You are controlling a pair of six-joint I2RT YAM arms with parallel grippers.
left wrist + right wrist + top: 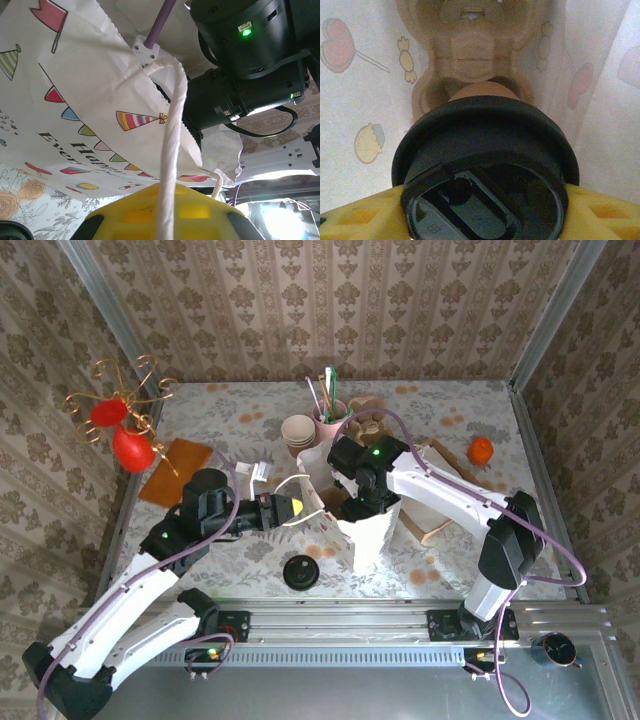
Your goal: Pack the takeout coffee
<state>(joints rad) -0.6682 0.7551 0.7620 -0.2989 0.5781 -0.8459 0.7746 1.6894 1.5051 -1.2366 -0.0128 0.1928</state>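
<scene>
Inside the bag (368,540), the right tool (482,215) grasps the coffee (481,93), its black lid (485,145) between the tool's fingers (360,220). The left tool (160,216) pinches the bag's handle (172,140).

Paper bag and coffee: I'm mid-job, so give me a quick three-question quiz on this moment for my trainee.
1. True or false: the left end effector is shut on the rope handle of the white bag.
2. The right end effector grips: A) the takeout coffee, B) a lidless cup, C) a straw.
3. Where does the loose black lid lie?
Key: 1 true; 2 A; 3 on the table, on the near side of the bag.
</scene>
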